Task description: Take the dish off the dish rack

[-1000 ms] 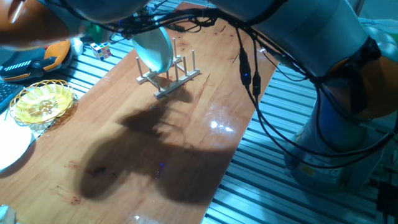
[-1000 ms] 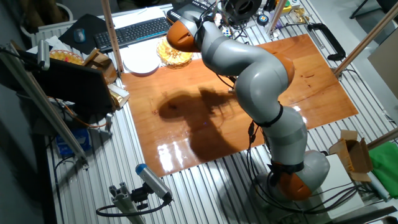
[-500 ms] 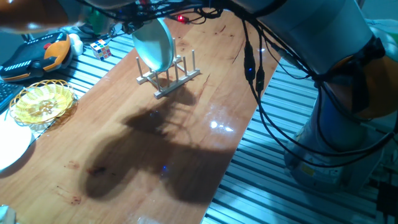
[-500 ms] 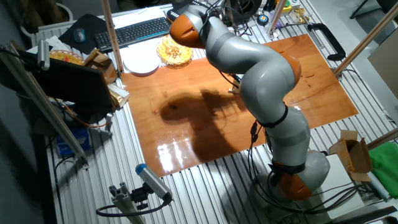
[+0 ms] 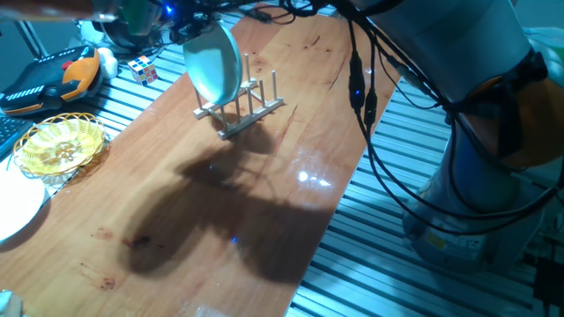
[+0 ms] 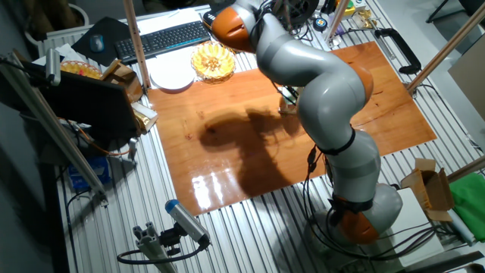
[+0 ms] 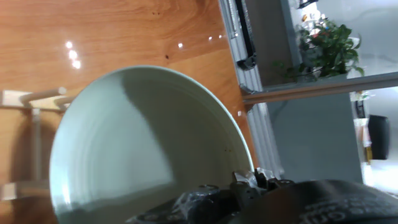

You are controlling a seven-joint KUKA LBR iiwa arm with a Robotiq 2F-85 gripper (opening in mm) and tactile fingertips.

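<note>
The dish [image 5: 214, 63] is seen upright and tilted above the left end of the dish rack [image 5: 240, 106], its lower edge close over the pegs; whether it touches them cannot be told. The rack is set on the wooden worktop [image 5: 264, 185], toward its far end. In the hand view the dish [image 7: 146, 143] fills about a third of the picture, with the gripper [image 7: 249, 190] at its rim, dark and blurred at the lower edge; the rim appears to be held, but whether the fingers are clamped on it cannot be told. Part of the rack [image 7: 34, 99] is shown at the left, behind the dish. A yellow woven basket [image 5: 62, 145] and a white plate [image 5: 18, 207] are placed beside the worktop at the left of one fixed view. In the other fixed view the rack and dish are mostly hidden by the arm [image 6: 318, 83].
</note>
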